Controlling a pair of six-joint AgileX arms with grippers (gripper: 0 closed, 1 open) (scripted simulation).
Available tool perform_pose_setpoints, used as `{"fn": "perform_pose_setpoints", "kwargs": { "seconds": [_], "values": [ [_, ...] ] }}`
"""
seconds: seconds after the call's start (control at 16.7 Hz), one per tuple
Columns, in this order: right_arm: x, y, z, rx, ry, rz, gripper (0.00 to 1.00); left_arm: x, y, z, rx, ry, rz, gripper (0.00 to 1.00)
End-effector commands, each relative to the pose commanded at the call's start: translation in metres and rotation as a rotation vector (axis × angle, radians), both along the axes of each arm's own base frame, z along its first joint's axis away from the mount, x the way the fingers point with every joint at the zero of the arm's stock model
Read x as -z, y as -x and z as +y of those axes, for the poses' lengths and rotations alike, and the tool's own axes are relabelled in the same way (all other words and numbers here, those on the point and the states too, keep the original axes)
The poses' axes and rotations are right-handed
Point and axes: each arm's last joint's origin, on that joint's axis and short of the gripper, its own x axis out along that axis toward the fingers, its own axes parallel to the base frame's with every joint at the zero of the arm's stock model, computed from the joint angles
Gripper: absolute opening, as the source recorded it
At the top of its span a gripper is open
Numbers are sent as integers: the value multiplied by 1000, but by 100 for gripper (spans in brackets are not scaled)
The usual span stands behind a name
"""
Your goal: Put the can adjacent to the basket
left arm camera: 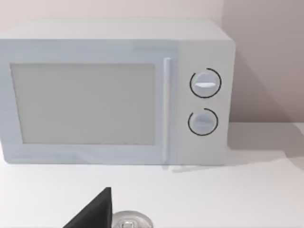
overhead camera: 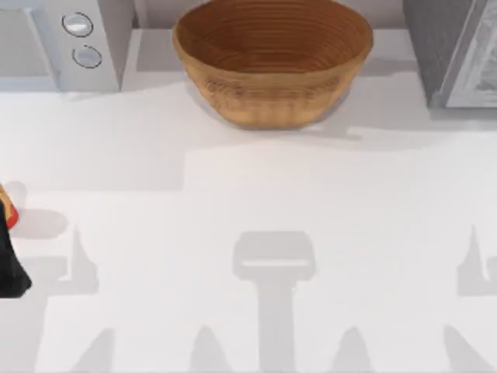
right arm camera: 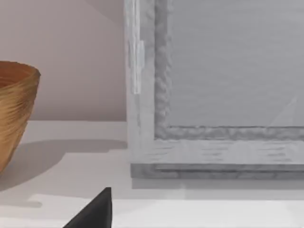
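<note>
Reaching for the can (overhead camera: 6,208) at the counter's (overhead camera: 248,202) far left edge; pickup step, carry to the basket (overhead camera: 272,58) not yet begun.

Left end effector (overhead camera: 9,260) sits as a dark mass just beside the can, low at the left edge; whether it is released or clenched cannot be told. In the left wrist view one dark fingertip (left arm camera: 95,211) stands next to the can's silver top, with the microwave (left arm camera: 114,92) straight ahead. The can appears upright, long axis vertical, top facing up, though most of it is cut off. Basket rests at back centre, well apart from the can. Next move, as judged: secure the can, lift it, travel right and back, set it down inside the basket without knocking it. Right end effector shows one dark fingertip (right arm camera: 92,211), facing the grey appliance (right arm camera: 213,95); its state cannot be told either.
</note>
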Motion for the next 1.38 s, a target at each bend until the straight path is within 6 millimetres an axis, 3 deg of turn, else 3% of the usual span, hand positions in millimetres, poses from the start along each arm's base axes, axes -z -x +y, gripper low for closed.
{"fn": "perform_pose_setpoints", "kwargs": {
  "seconds": [0.36, 0.72, 1.08, 1.38],
  "values": [
    [0, 0, 0, 0, 0, 0, 100, -13, -2, -1, 14, -46, 83, 100],
    [0, 0, 0, 0, 0, 0, 100, -61, -26, 2, 49, -219, 396, 100],
    [0, 0, 0, 0, 0, 0, 100, -105, -99, 12, 169, -430, 820, 100],
    [0, 0, 0, 0, 0, 0, 100, -105, -180, 26, 352, -560, 1152, 100]
  ]
}}
